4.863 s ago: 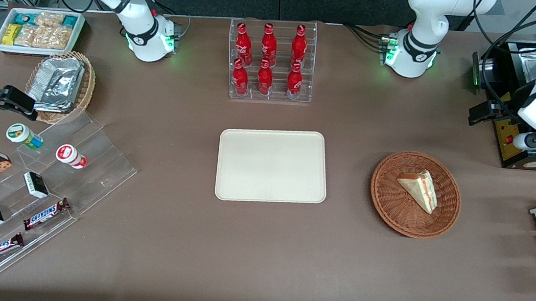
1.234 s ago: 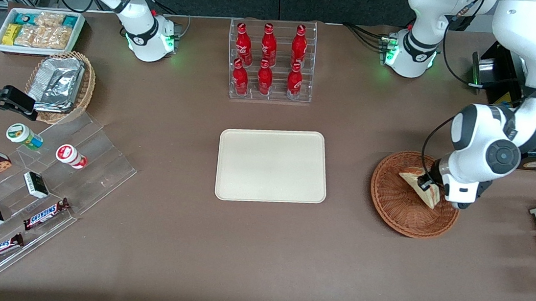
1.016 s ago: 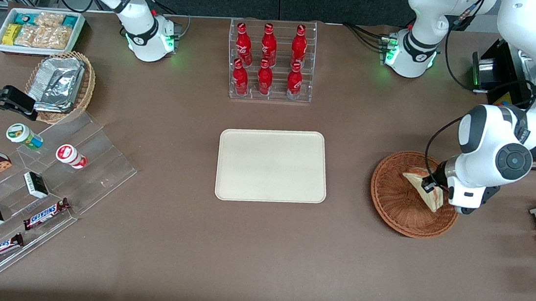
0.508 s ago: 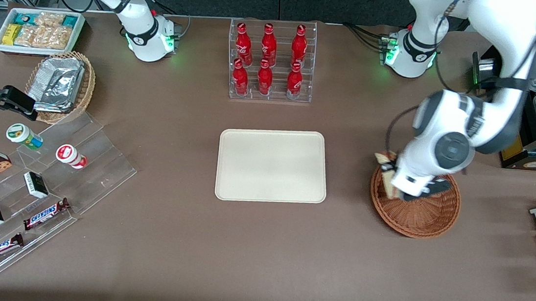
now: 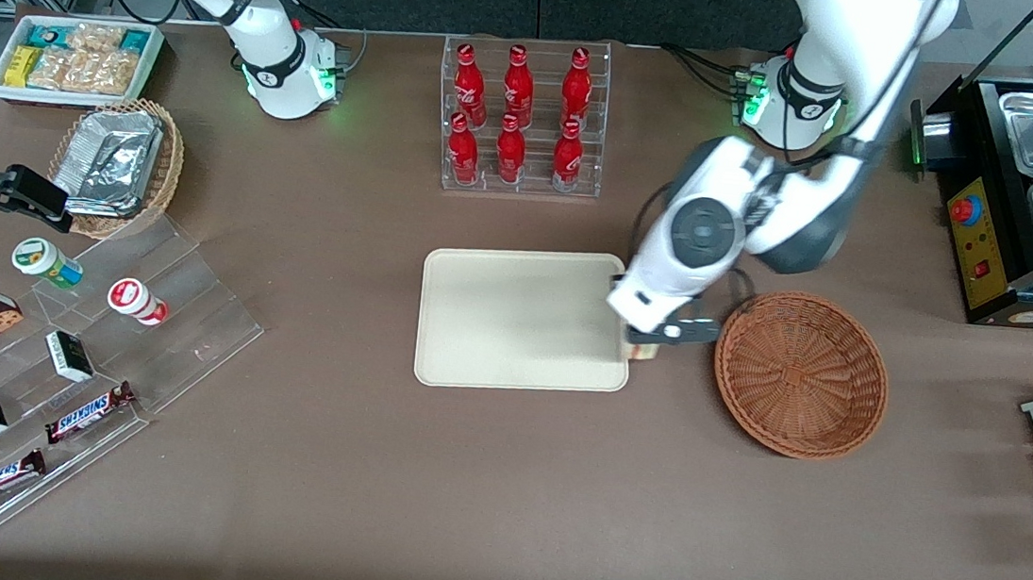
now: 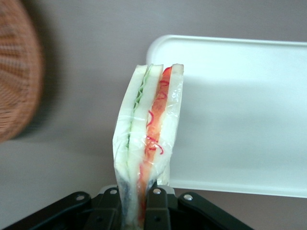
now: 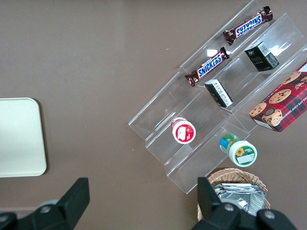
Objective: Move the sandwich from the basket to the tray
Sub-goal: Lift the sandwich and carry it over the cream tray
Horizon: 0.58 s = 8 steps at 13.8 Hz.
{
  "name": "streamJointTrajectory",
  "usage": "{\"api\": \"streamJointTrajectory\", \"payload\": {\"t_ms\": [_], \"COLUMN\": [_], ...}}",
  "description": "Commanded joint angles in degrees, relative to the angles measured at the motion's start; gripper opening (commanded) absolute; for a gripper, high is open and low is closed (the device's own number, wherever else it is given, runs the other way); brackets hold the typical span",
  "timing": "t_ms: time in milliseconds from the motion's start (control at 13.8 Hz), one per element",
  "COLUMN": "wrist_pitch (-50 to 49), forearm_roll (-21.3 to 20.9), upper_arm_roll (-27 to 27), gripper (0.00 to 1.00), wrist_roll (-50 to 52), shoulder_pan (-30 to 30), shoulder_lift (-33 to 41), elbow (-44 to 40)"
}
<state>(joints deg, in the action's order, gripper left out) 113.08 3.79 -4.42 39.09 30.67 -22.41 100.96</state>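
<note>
My left gripper (image 5: 642, 340) hangs over the table at the tray's edge nearest the basket, shut on the sandwich (image 6: 148, 139). The sandwich is a wrapped wedge of pale bread with red and green filling, standing up between the two black fingers (image 6: 158, 211). In the front view only a sliver of the sandwich (image 5: 643, 351) shows under the wrist. The cream-white tray (image 5: 514, 313) lies in the middle of the table, and the tray (image 6: 240, 105) also shows past the wedge. The reddish-brown wicker basket (image 5: 800, 374) stands beside the tray toward the working arm's end, with nothing in it.
A clear rack of red bottles (image 5: 520, 118) stands farther from the front camera than the tray. A tan basket with foil trays (image 5: 117, 162), a white snack bin (image 5: 74, 58) and a clear stepped shelf with snacks (image 5: 74, 361) lie toward the parked arm's end. A black machine (image 5: 1016, 215) stands toward the working arm's end.
The gripper closed on the sandwich in the basket, lifted it out and carried it sideways to the tray's edge. The basket now holds nothing.
</note>
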Motion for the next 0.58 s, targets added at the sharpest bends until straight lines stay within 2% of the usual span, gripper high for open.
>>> {"api": "streamJointTrajectory", "payload": {"t_ms": [0,508], "wrist_pitch": [3.9,12.2], "forearm_roll": [0.9,0.1], "upper_arm_roll": [0.9,1.1], "gripper": [0.00,0.00], "wrist_roll": [2.6,5.5], "shoulder_pan": [3.9,10.0], "shoulder_lift": [-4.6,-8.9], "elbow": [-3.5,-3.5]}}
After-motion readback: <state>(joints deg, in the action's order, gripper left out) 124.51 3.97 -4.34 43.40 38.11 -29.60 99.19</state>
